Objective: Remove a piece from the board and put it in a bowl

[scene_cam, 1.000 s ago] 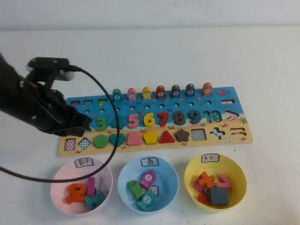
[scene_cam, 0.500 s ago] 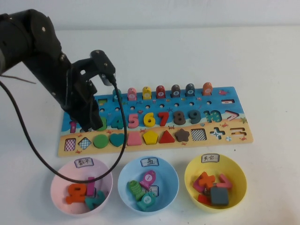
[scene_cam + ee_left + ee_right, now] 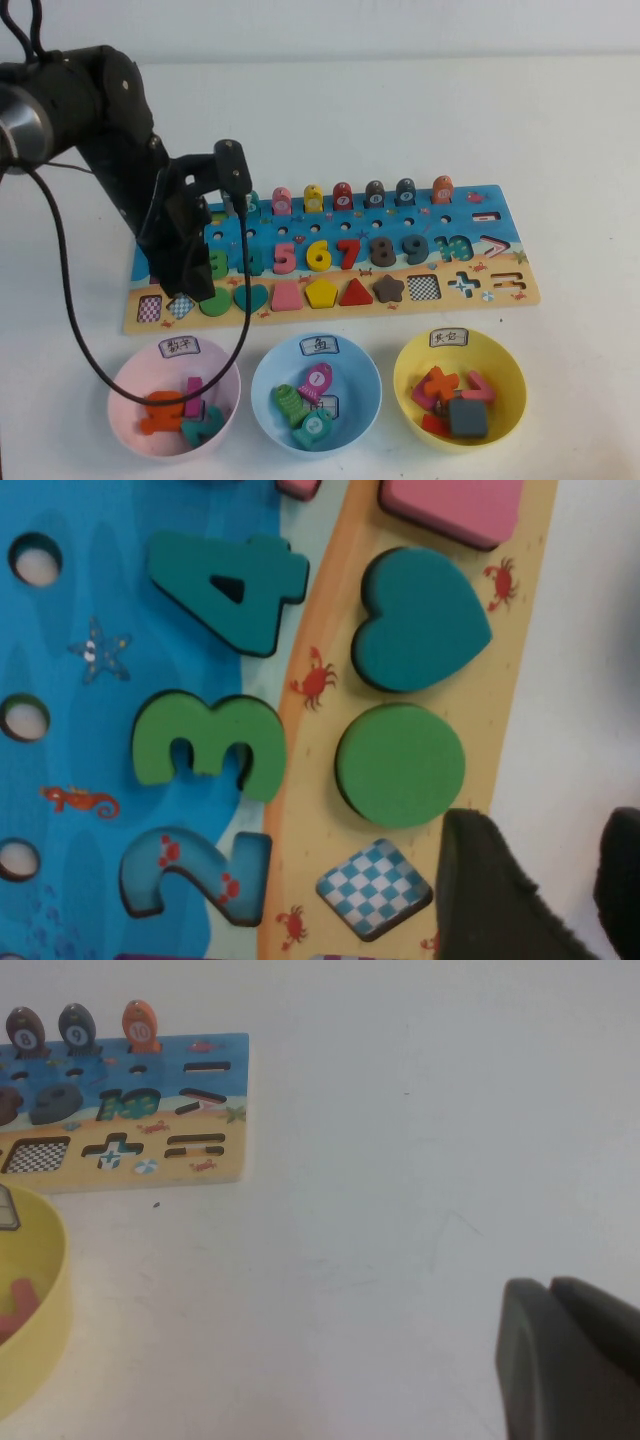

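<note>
The green disc (image 3: 400, 764) sits flush in the board (image 3: 505, 290), beside the teal heart (image 3: 420, 620). It's probably light, stiff and low, so only its edges are grabbable. Left gripper (image 3: 560, 880) hovers open and empty; right gripper (image 3: 565, 1360) is parked over the tabletop (image 3: 400, 1160), looking closed.

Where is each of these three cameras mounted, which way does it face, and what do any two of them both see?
High view: raised on the robot's side, angled down at the puzzle board, three bowls, left arm and left gripper.
Left wrist view: looks straight down at the green disc, teal heart; dark fingertips apart.
Right wrist view: low over bare table, right gripper shut, yellow bowl at the edge.
Shared: the board appears in all three.
</note>
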